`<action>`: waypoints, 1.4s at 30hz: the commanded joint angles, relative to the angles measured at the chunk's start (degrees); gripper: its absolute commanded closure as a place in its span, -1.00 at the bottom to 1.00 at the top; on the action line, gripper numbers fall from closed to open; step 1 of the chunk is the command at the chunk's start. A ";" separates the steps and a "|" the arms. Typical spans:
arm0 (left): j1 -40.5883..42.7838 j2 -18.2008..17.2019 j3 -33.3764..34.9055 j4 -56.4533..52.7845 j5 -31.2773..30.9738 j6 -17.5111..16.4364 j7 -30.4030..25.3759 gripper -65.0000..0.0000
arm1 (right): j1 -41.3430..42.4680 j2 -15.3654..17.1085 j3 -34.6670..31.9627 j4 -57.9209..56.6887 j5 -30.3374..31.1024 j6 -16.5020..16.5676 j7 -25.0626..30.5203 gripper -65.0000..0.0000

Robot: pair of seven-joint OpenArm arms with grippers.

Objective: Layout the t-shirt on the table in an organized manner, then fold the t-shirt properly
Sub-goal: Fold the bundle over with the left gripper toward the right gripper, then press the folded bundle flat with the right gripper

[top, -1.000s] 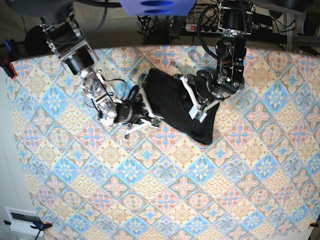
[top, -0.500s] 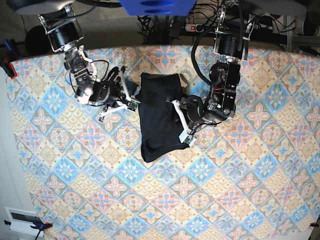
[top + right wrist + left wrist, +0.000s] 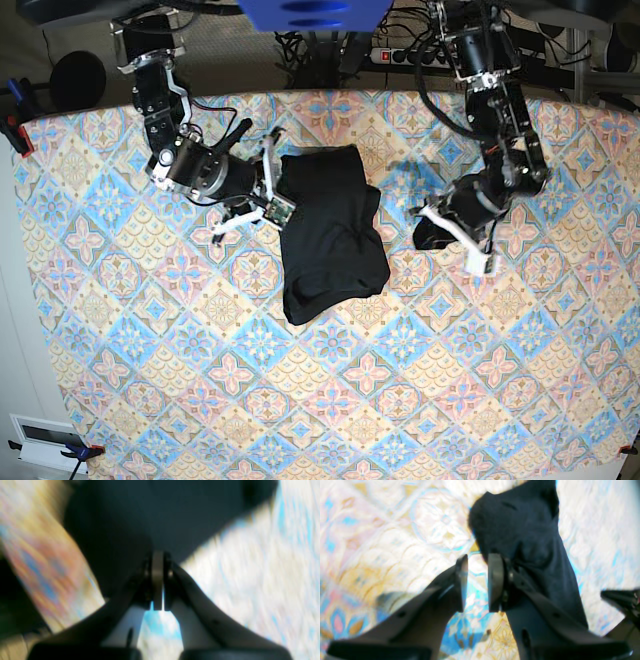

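The black t-shirt (image 3: 330, 240) lies folded in a narrow upright block on the patterned table (image 3: 300, 400), slightly rumpled at its lower end. My right gripper (image 3: 274, 195) is at the shirt's upper left edge. In the right wrist view its pads (image 3: 158, 555) are shut and the black cloth (image 3: 162, 510) fans out from the tips. My left gripper (image 3: 430, 235) hovers over bare table, right of the shirt and apart from it. In the left wrist view its jaws (image 3: 477, 560) stand slightly apart with only tablecloth (image 3: 395, 530) between them; the shirt (image 3: 520, 525) lies beyond.
A power strip and cables (image 3: 400, 52) run behind the table's far edge. Clamps (image 3: 15, 130) grip the cloth at the left edge. A white device (image 3: 45, 438) sits off the near left corner. A dark arm part (image 3: 620, 600) shows at the right of the left wrist view.
The left gripper carried the shirt's right side over to the left, let go and pulled back to the right. The right gripper stayed at the shirt's left edge.
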 commanded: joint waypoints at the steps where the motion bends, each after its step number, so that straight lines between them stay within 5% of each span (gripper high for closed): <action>1: 0.77 -0.38 -1.20 1.44 -2.03 -0.21 -0.12 0.60 | 0.56 -1.95 0.51 0.91 0.95 -0.27 0.56 1.00; 8: 7.63 -0.64 -10.69 7.33 -5.28 -0.21 2.51 0.60 | 5.75 -12.76 0.07 -3.66 1.31 -0.27 0.30 1.00; 15: 9.38 -3.19 -13.68 8.21 -5.46 -0.39 2.51 0.60 | 15.15 -18.83 0.60 -21.42 1.22 -0.27 0.65 1.00; 34: 8.86 -3.19 -18.17 8.04 -10.03 -0.39 2.60 0.60 | 19.11 -18.83 0.51 -51.40 1.04 -0.27 13.48 1.00; 42: 7.89 -3.19 -18.08 7.95 -10.03 -0.39 2.60 0.60 | 16.12 -13.02 4.64 -52.27 -4.06 -0.27 14.45 1.00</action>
